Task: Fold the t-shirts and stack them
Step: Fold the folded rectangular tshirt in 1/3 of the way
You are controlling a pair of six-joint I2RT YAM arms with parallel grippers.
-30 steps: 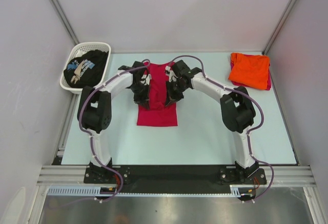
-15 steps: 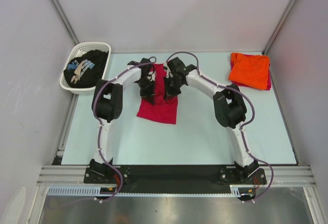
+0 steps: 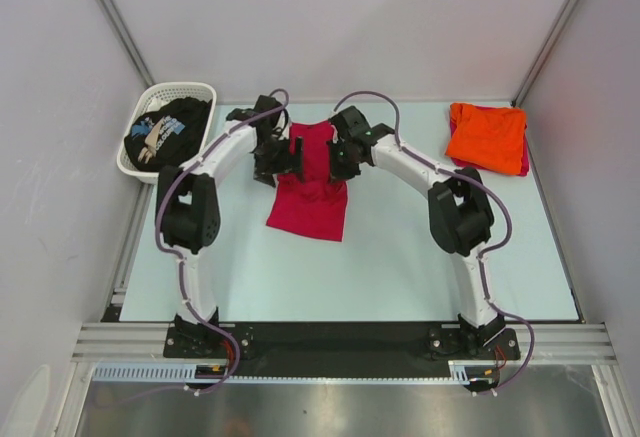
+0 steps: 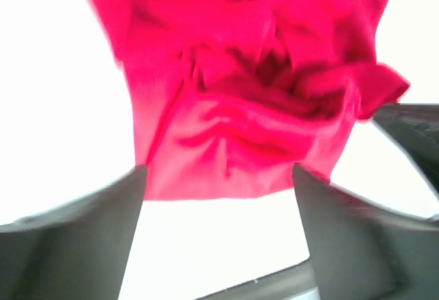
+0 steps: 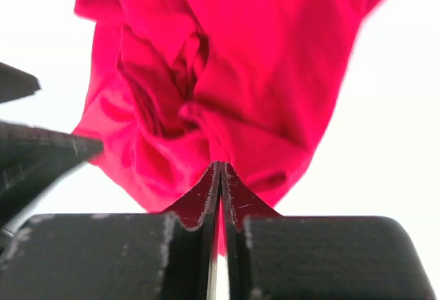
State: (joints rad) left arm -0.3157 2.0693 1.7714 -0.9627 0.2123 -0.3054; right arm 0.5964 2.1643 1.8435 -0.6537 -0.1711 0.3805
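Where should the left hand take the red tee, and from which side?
Probably best to pinch the red t-shirt at the loose edge nearest the left hand, coming in low from the left, opposite the right hand, which is shut on the other side. That edge faces its open fingers, and raised wrinkles there offer cloth to catch.

The table [image 3: 400, 257] has a smooth, pale blue-green top, boxed in by plain matte walls of light grey: a back wall [image 3: 330, 27], a left wall [image 3: 50, 177] and a right wall [image 3: 605, 177]. Two slim aluminium posts [image 3: 110, 17] lean up along the rear corners where the walls meet. An aluminium rail [image 3: 130, 340] runs along the near edge, with a black plate [image 3: 340, 342] laid over its middle. Below it sit white slotted cable ducts [image 3: 140, 370], then a brushed metal sheet [image 3: 340, 409] with dull reflections. The light is soft and even, with faint shadows; in the wrist views the tabletop is washed out to white.
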